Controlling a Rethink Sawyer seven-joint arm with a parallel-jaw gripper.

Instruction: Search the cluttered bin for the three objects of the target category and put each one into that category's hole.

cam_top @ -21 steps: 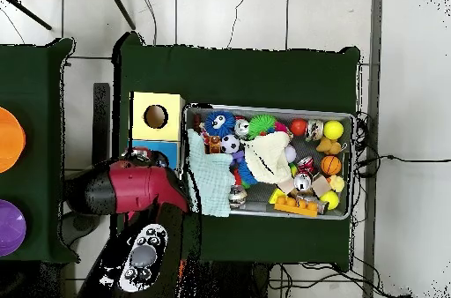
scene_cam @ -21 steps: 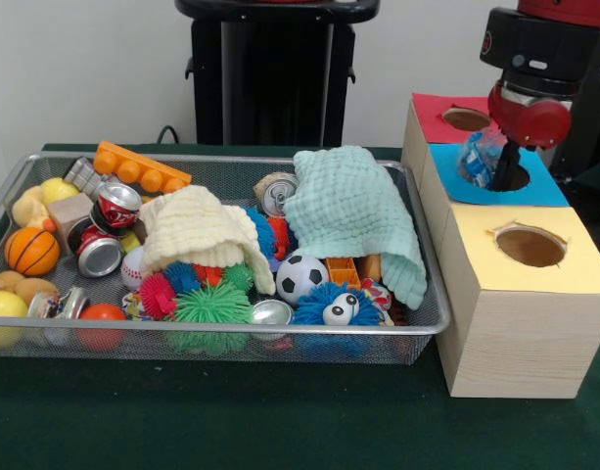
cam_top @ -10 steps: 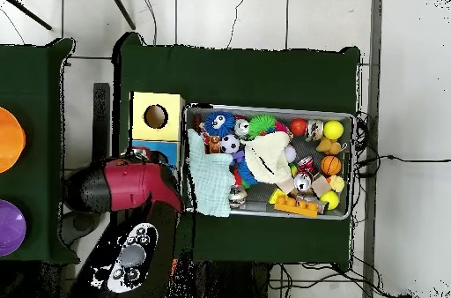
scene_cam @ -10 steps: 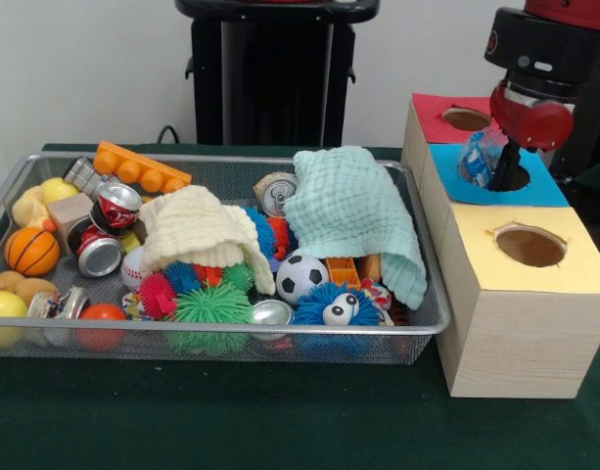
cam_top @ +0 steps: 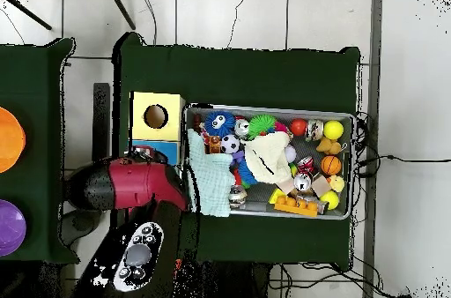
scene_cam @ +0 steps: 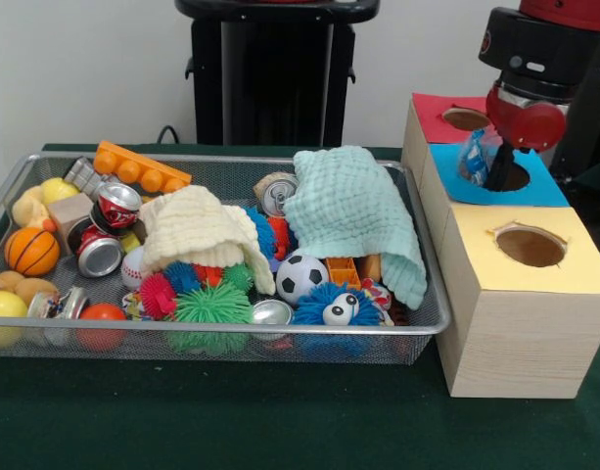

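My gripper hangs over the round hole in the blue-topped box, at the right of the front view. It is shut on a shiny, crumpled clear plastic bottle with a blue label, which sits at the hole's left rim beside a dark fingertip. From overhead the red arm head hides the gripper and most of the blue box. The wire bin holds cans: red cola cans, a silver can top and another.
A red-topped box lies behind the blue one and a yellow-topped box in front, each with a hole. The bin also holds a green cloth, a cream cloth, balls, spiky toys and an orange brick.
The arm head shifted slightly over the blue box and the gripper stayed at the same height. The clear plastic bottle stays at the hole's rim. The bin's contents have not moved.
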